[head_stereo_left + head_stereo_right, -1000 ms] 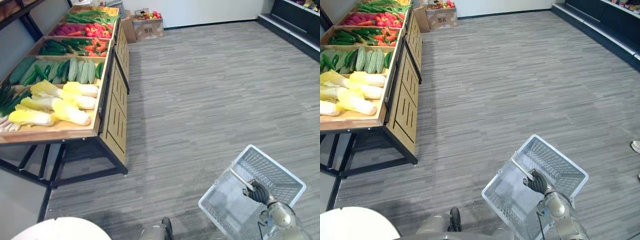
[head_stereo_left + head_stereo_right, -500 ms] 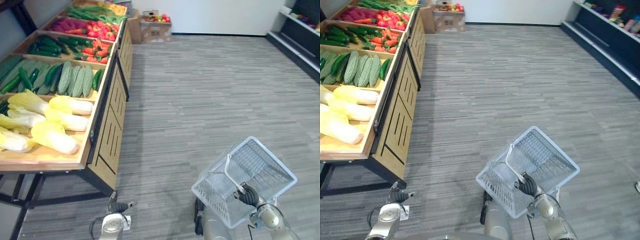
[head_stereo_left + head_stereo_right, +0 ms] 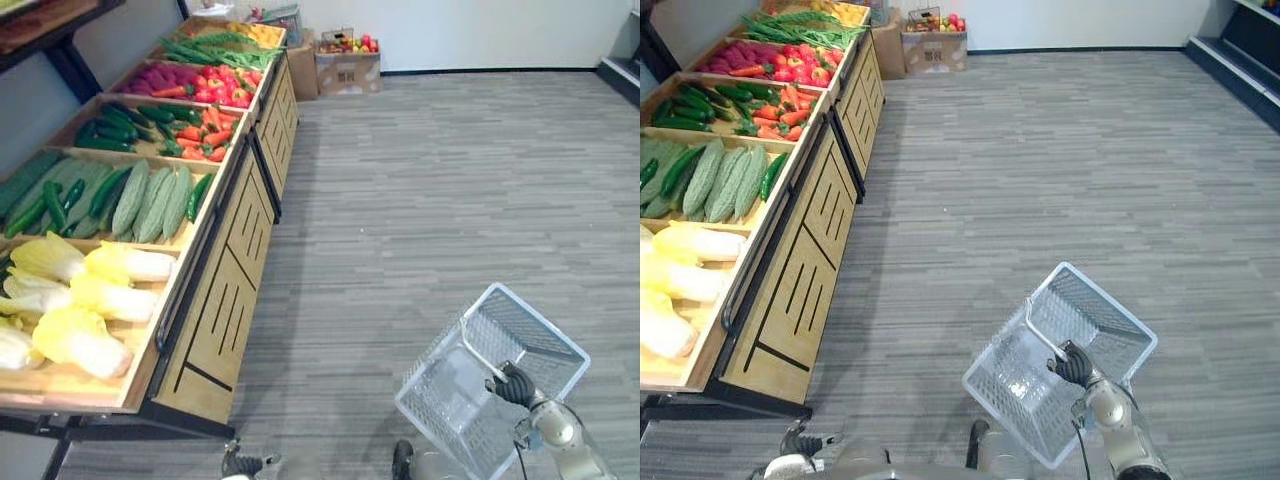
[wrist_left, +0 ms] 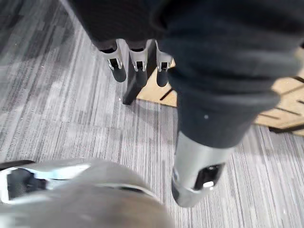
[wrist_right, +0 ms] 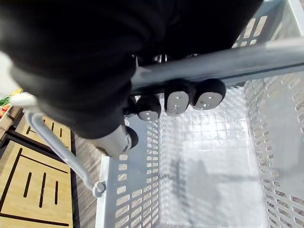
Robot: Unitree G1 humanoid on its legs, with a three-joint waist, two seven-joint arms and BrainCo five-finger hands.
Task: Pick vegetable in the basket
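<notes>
My right hand is shut on the grey handle of a see-through white mesh basket, which hangs tilted low at my right; its fingers curl round the bar. The basket's inside holds nothing. At my left a wooden stand carries vegetables in compartments: pale yellow cabbages nearest, then green gourds, then carrots and cucumbers. My left hand hangs low beside the stand's near corner, its fingers straight and holding nothing.
Further compartments hold red and green produce. A cardboard box of fruit stands against the back wall. Dark low shelving runs along the far right. Grey striped floor lies between the stand and the shelving.
The camera has shifted, so the stand now reaches further toward the middle. The basket stays in my right hand and has swung a little. My left hand now shows at the bottom edge of the view.
</notes>
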